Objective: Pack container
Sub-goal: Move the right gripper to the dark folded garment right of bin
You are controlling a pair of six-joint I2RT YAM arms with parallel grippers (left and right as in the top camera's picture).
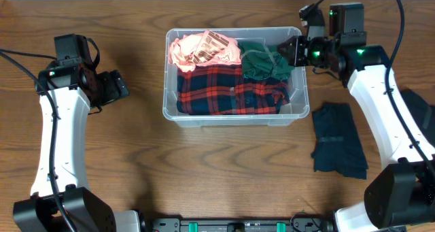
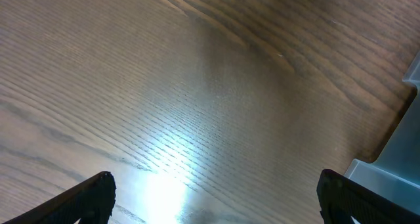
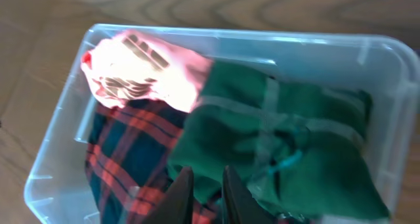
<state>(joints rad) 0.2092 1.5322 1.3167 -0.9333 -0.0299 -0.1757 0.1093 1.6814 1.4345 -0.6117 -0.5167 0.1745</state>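
The container (image 1: 231,118) sits at upper centre of the bench (image 1: 204,177), filled with a pink garment (image 1: 197,48), a plaid one (image 1: 217,89) and a green one (image 1: 262,62). The right end effector (image 1: 293,52) hangs over its upper-right corner, above the green cloth. Its fingers (image 3: 182,194) stand narrow, and I cannot tell whether they pinch fabric. The left end effector (image 1: 121,84) gapes wide, well left of the container. A dark garment (image 1: 338,140) lies to the right.
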